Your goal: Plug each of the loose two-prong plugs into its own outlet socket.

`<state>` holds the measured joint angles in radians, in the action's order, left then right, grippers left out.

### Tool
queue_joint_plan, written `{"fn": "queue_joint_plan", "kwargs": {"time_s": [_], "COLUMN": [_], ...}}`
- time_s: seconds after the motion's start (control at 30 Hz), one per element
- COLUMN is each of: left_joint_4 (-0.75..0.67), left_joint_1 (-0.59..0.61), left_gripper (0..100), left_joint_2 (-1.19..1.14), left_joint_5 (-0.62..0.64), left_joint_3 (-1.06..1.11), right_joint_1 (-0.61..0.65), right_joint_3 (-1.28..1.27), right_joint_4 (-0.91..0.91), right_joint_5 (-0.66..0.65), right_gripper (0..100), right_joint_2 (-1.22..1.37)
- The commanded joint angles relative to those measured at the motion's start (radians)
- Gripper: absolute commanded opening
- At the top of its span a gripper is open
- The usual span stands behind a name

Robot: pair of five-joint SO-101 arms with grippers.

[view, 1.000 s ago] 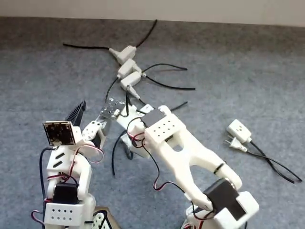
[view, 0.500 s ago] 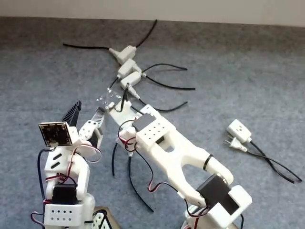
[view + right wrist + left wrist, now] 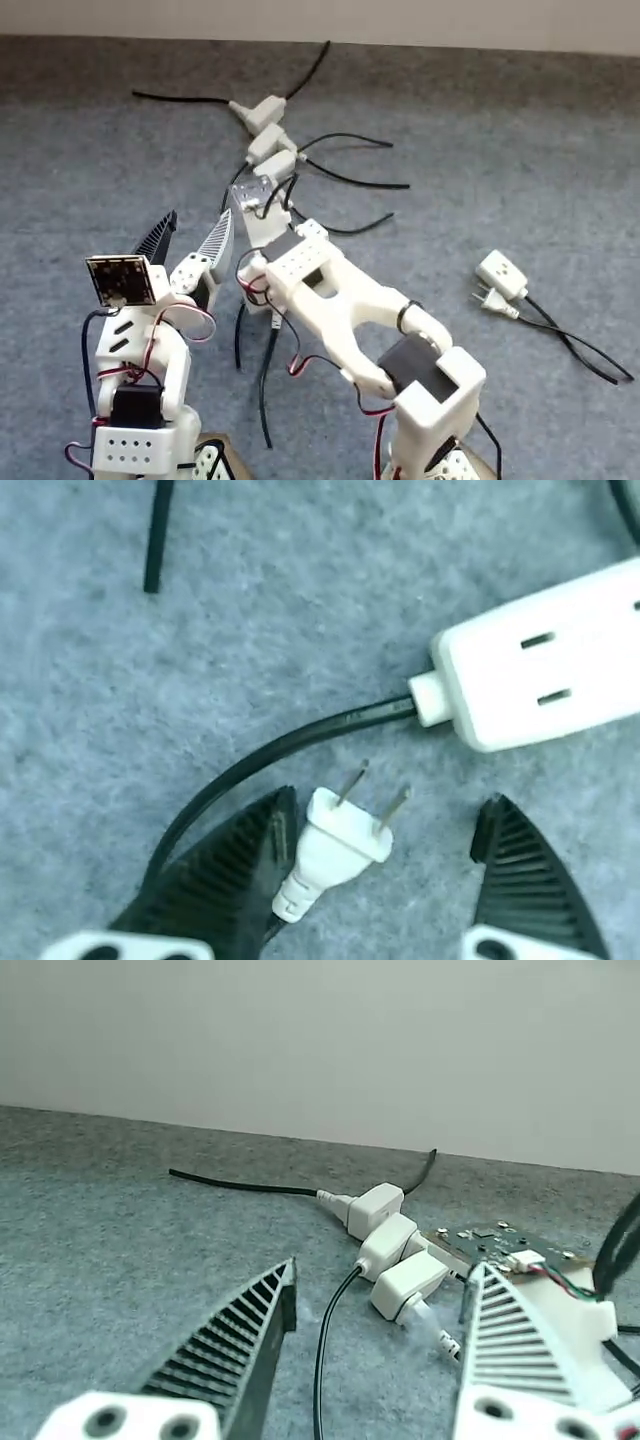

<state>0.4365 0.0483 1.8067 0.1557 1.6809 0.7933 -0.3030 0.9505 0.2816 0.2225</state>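
Observation:
A small white two-prong plug [image 3: 335, 845] lies on the grey carpet between the fingers of my open right gripper [image 3: 390, 800], resting against one finger, prongs toward a white outlet socket [image 3: 560, 680] with a black cord. In the high view my right arm [image 3: 320, 280] stretches to a chain of three white outlets [image 3: 268, 140], its wrist covering the nearest one. My left gripper [image 3: 200, 215] stands open and holds nothing, a little short of that chain. In its wrist view the left gripper [image 3: 382, 1270] frames the outlets [image 3: 392, 1240].
Another white outlet [image 3: 500, 272] with a loose plug [image 3: 492, 302] and black cords lies far off on the right. Black cords [image 3: 350, 180] trail from the outlet chain over the carpet. A pale wall [image 3: 320, 1040] runs behind.
My right arm has swung left and away from the base, bringing its wrist up to the outlet chain. The left gripper has stayed open in about the same place.

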Motion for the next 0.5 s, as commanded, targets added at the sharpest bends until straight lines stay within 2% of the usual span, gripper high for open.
{"fn": "queue_joint_plan", "kwargs": {"time_s": [0.0,0.17,0.27,0.47], "left_joint_4": [-0.002,0.003,0.003,0.0], "left_joint_1": [-0.005,-0.035,-0.033,0.01], "left_gripper": [27,27,27,27], "left_joint_2": [0.008,0.008,0.008,0.01], "left_joint_5": [0.005,0.002,0.0,0.0], "left_joint_3": [0.013,0.013,0.013,0.013], "right_joint_1": [-0.005,0.012,0.033,0.038], "right_joint_3": [0.119,0.203,0.209,0.216], "right_joint_4": [0.108,0.262,0.286,0.283], "right_joint_5": [0.035,0.035,0.04,0.298], "right_gripper": [27.7,27.7,27.7,27.7], "right_joint_2": [-0.012,-0.008,-0.005,-0.004]}}
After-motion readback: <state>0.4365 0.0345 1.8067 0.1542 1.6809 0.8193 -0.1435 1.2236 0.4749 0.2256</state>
